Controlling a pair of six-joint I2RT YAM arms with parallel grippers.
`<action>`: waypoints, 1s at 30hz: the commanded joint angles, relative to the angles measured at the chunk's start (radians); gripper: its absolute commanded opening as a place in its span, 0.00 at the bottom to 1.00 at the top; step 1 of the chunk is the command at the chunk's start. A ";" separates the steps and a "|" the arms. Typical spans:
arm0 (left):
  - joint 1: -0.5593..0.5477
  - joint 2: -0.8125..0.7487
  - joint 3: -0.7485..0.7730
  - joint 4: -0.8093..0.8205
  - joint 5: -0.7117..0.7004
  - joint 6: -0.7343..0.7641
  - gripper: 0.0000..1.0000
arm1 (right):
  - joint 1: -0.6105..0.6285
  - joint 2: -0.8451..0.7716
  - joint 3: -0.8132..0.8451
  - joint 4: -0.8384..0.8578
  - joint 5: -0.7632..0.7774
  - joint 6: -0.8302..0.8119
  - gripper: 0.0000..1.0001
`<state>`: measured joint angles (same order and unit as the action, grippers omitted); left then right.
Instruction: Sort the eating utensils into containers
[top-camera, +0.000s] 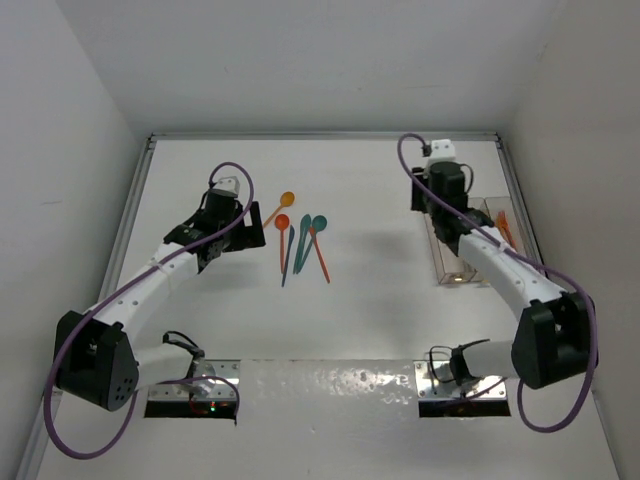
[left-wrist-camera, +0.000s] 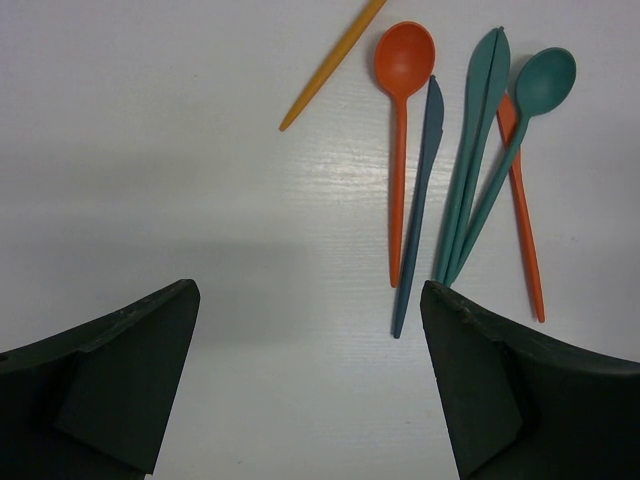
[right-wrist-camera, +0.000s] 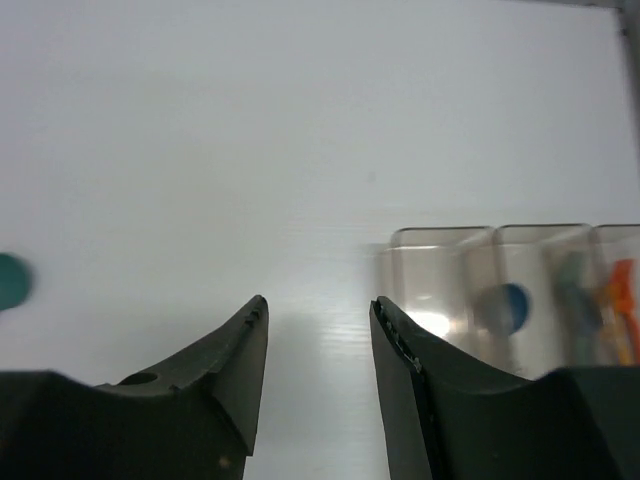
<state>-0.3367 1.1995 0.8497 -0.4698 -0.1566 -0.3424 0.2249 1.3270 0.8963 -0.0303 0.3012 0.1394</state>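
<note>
Loose utensils are laid near the left gripper, off to its right; it's spread wide, nothing held. Long axes are run front-to-back, across its closing line. The right gripper, parted and empty, is moving by the containers, well apart from that pile.

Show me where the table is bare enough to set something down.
Widest bare patch: the table between the loose utensils and the containers. Also bare: the strip beyond the utensils toward the far edge, and the stretch on their near side. Crowded: the utensils overlap beside the left gripper, and the right gripper moves by the containers.
</note>
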 joint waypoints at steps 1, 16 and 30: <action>-0.002 0.003 0.015 0.034 0.000 -0.004 0.91 | 0.141 0.061 0.058 -0.082 0.186 0.292 0.46; -0.002 0.015 0.015 0.022 -0.021 -0.014 0.91 | 0.522 0.615 0.464 -0.135 0.342 0.612 0.47; -0.002 0.021 0.015 0.013 -0.034 -0.010 0.91 | 0.522 0.844 0.609 -0.117 0.308 0.681 0.56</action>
<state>-0.3367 1.2171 0.8497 -0.4694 -0.1806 -0.3492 0.7479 2.1639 1.4593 -0.1658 0.6167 0.7853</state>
